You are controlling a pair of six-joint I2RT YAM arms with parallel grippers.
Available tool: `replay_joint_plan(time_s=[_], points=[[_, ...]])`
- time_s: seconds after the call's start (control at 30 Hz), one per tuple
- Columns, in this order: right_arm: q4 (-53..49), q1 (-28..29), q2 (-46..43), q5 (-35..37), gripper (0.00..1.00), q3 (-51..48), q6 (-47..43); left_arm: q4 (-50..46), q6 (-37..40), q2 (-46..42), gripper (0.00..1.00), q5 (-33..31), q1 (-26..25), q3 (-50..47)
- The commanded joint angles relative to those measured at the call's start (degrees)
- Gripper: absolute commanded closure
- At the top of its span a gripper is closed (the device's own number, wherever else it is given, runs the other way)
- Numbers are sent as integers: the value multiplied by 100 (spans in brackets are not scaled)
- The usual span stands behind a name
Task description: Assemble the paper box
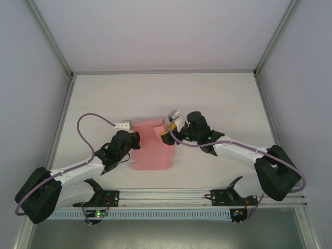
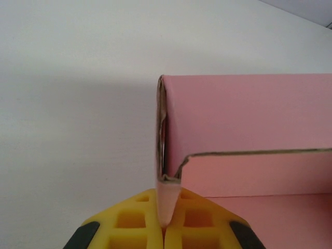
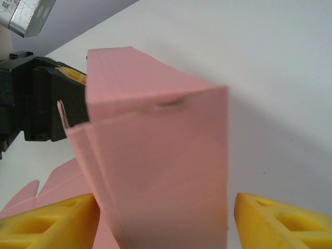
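The paper box, a partly folded pink card, lies at the middle of the white tabletop. Its flat panel is toward the near edge and its raised walls are on the far side. A purple cable loops above the left arm, and pale walls close in the space.

In the right wrist view, a raised pink wall stands close to the lens and blocks much of the tabletop behind it. Its near part is blurred and its lower edge is cut off. In the top view, the wrists cover the spots where fingers meet card.

The left pincer is clamped tight on an upright corner flap of the box, its yellow fingers meeting with only card between them. The right pincer gapes wide, with one finger on either side of the box's end wall. One finger seems to touch the card and the other sits just beside it, though the blur leaves the contact unsure.
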Motion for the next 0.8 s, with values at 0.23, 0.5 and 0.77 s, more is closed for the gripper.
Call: replay_joint_plan(time_s=[0.23, 0.5, 0.77], points=[[-108, 447, 183, 1274, 56, 345, -253, 242, 60, 12, 100, 119, -52, 152], [-184, 911, 387, 3086, 81, 492, -38, -116, -234, 60, 100, -73, -53, 345], [-1287, 1239, 1125, 6401, 100, 1222, 446, -1696, -1136, 524, 100, -1170, -140, 1093]])
